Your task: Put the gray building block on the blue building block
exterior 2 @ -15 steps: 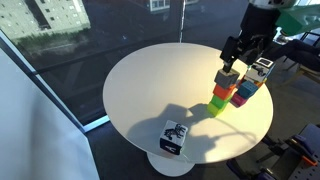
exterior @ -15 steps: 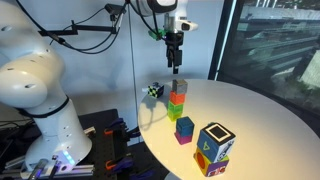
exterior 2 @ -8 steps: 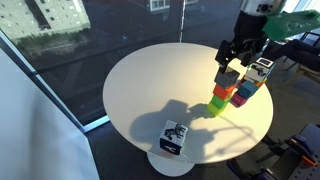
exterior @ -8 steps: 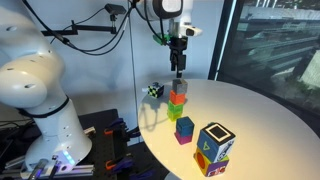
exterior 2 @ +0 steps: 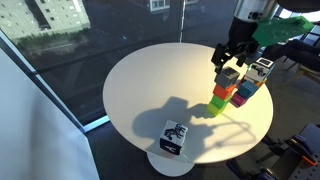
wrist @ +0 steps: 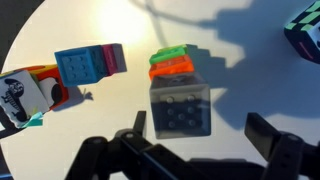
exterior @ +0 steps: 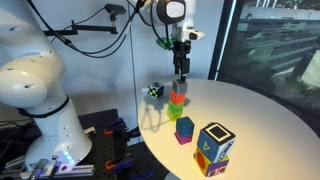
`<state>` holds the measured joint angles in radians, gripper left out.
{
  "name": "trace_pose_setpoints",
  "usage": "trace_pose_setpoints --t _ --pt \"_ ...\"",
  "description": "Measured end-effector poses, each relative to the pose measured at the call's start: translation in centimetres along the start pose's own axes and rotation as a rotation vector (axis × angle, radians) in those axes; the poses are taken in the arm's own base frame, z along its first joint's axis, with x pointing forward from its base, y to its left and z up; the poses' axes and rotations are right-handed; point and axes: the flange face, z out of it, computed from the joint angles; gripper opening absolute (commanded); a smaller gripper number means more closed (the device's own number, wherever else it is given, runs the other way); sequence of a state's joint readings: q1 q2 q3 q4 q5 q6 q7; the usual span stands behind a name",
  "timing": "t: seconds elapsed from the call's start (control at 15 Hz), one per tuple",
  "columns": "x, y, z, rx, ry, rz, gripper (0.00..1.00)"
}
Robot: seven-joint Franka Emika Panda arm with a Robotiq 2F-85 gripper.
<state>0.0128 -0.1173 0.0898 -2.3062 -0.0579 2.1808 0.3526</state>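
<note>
Wrist view: my gripper hangs spread wide and empty, with the gray building block directly beneath it atop the orange-and-green stack. The blue building block sits off to the side, top bare, so pickup and placing both remain.

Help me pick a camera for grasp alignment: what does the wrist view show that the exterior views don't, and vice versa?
Closer up in the wrist view: the top face of the gray building block, and the open gripper with fingers spread wider than it. Exterior only: the arm's white base. Both: that block on the orange cube over the green cube, the blue building block nearby.
</note>
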Motion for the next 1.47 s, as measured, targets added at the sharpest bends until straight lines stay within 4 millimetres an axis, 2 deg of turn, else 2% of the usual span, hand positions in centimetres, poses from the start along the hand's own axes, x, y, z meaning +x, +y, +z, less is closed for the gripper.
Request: trace_pose_setpoints --t 1.33,1.4,1.47 --pt "0.5 0.4 2.2 -0.038 -0.027 0.0 1.0" --pt "0.5 0.4 2.3 -0.039 -0.029 0.0 0.75" --pt "0.5 0.4 2.4 -0.039 -0.032 0.001 0.72"
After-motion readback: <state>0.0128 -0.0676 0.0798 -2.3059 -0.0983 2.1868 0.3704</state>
